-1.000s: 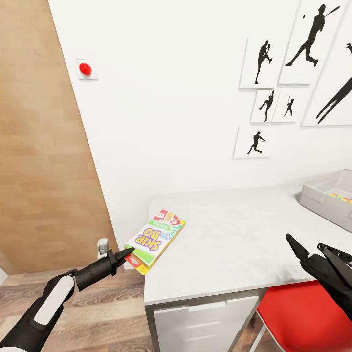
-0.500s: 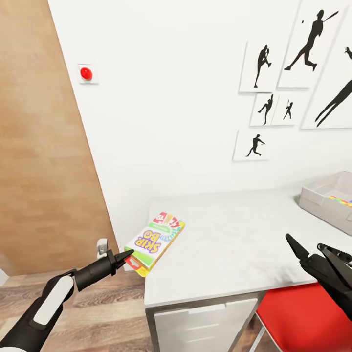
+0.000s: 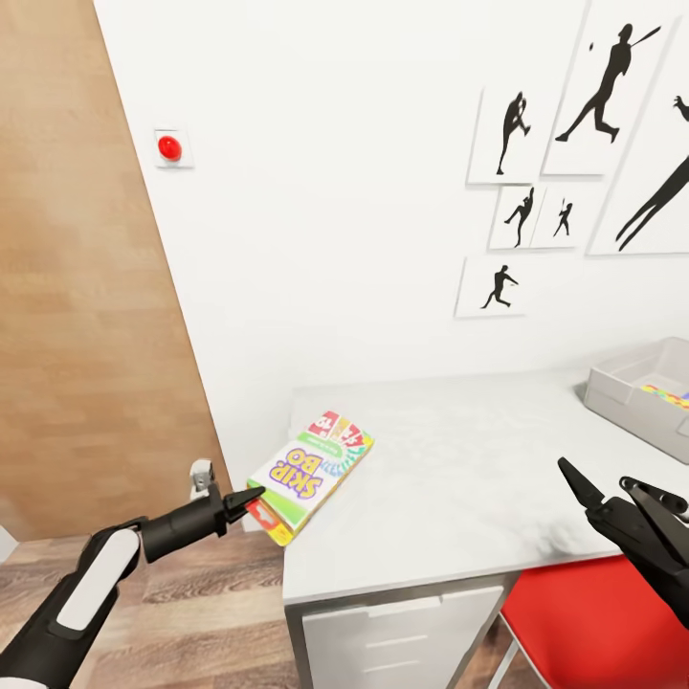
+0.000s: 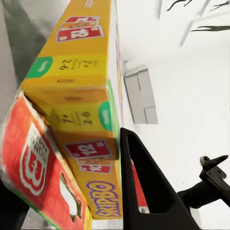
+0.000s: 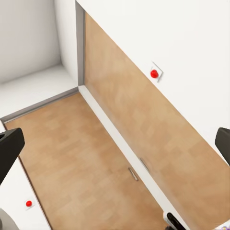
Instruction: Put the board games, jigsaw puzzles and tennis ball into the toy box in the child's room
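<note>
My left gripper (image 3: 251,498) is shut on the near end of the SKIP BO board game (image 3: 312,469), a green, white and red box. It is held tilted over the left front corner of the table (image 3: 459,478). In the left wrist view the box (image 4: 81,110) is close up, with one black finger (image 4: 148,191) against its side. The toy box (image 3: 636,381), a pale grey tray, stands at the table's far right, and a multicolour jigsaw puzzle (image 3: 670,394) shows inside it. My right gripper (image 3: 598,480) hangs open over the table's front right edge, holding nothing.
A red chair (image 3: 593,622) is tucked under the table by white drawers (image 3: 402,632). A wooden door (image 3: 86,335) stands to the left, with a red wall button (image 3: 169,147) beside it. Black baseball silhouettes (image 3: 574,144) hang on the white wall.
The left gripper has carried the SKIP BO box slightly right, further over the table corner. The whole view has shifted a little, so the camera moved. The right gripper has held still.
</note>
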Robot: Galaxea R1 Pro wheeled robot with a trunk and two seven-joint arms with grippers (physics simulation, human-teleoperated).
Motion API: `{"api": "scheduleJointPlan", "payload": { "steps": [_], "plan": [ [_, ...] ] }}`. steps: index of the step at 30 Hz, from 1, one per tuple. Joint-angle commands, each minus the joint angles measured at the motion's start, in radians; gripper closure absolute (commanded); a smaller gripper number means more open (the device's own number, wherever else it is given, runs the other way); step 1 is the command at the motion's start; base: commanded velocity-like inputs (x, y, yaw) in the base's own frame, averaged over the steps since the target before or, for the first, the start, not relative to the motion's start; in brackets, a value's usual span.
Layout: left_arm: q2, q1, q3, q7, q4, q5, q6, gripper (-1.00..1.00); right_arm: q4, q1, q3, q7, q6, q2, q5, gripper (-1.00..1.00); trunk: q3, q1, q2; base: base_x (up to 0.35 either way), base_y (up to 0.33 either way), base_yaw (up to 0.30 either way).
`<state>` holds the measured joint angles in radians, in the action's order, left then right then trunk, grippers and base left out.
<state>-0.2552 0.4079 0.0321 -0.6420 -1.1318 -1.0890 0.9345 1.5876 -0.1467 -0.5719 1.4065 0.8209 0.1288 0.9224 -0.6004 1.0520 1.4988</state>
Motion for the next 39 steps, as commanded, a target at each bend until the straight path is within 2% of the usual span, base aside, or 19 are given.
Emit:
{"api": "scheduleJointPlan", "payload": {
  "steps": [1,6,8,13,17,20,22,27,34,39],
  "plan": [
    [-0.001,0.001,0.000,-0.002,-0.022,0.002,0.029,1.00,0.000,-0.001,0.000,0.001,0.008,0.000,0.003,-1.00,0.002,-0.004,-0.007,0.000,0.000,0.000],
    [-0.010,0.001,0.000,-0.001,-0.112,0.002,0.100,1.00,0.000,-0.001,0.003,-0.007,0.007,-0.001,0.002,-1.00,0.018,-0.023,-0.042,0.000,0.000,0.000],
    [-0.027,0.001,0.001,-0.002,-0.126,0.000,0.108,1.00,0.000,-0.001,0.005,-0.034,0.007,-0.002,0.001,-1.00,0.024,-0.031,-0.056,0.000,0.000,0.000],
    [-0.095,0.004,0.002,-0.012,-0.150,-0.014,0.113,1.00,0.000,-0.001,0.013,-0.176,0.017,-0.002,0.001,-1.00,0.040,-0.050,-0.091,0.000,0.000,0.000],
    [-0.144,0.006,0.003,-0.025,-0.152,-0.045,0.113,1.00,0.000,-0.002,0.040,-0.273,0.024,0.004,0.001,-1.00,0.052,-0.065,-0.119,0.000,0.000,0.000],
    [-0.197,0.006,0.002,-0.029,-0.149,-0.054,0.113,1.00,0.000,-0.002,0.068,-0.368,0.031,0.007,0.001,-1.00,0.062,-0.077,-0.140,0.000,0.000,0.000],
    [-0.214,0.006,0.002,-0.029,-0.148,-0.059,0.113,1.00,0.000,-0.002,0.090,-0.441,0.032,0.007,0.002,-1.00,0.068,-0.084,-0.154,0.000,0.000,0.000],
    [-0.227,0.006,0.001,-0.030,-0.148,-0.065,0.113,1.00,0.000,-0.002,0.151,-0.546,0.030,0.007,0.001,-1.00,0.084,-0.104,-0.189,0.000,0.000,0.000],
    [-0.239,0.006,0.000,-0.030,-0.150,-0.065,0.113,1.00,0.000,-0.002,0.179,-0.642,0.019,-0.004,0.002,-1.00,0.106,-0.130,-0.238,-0.071,0.000,0.000],
    [-0.240,0.006,0.000,-0.030,-0.150,-0.065,0.113,1.00,0.000,-0.002,0.198,-0.661,0.013,-0.004,0.001,-1.00,0.121,-0.150,-0.273,-0.046,0.000,0.000]
  ]
}}
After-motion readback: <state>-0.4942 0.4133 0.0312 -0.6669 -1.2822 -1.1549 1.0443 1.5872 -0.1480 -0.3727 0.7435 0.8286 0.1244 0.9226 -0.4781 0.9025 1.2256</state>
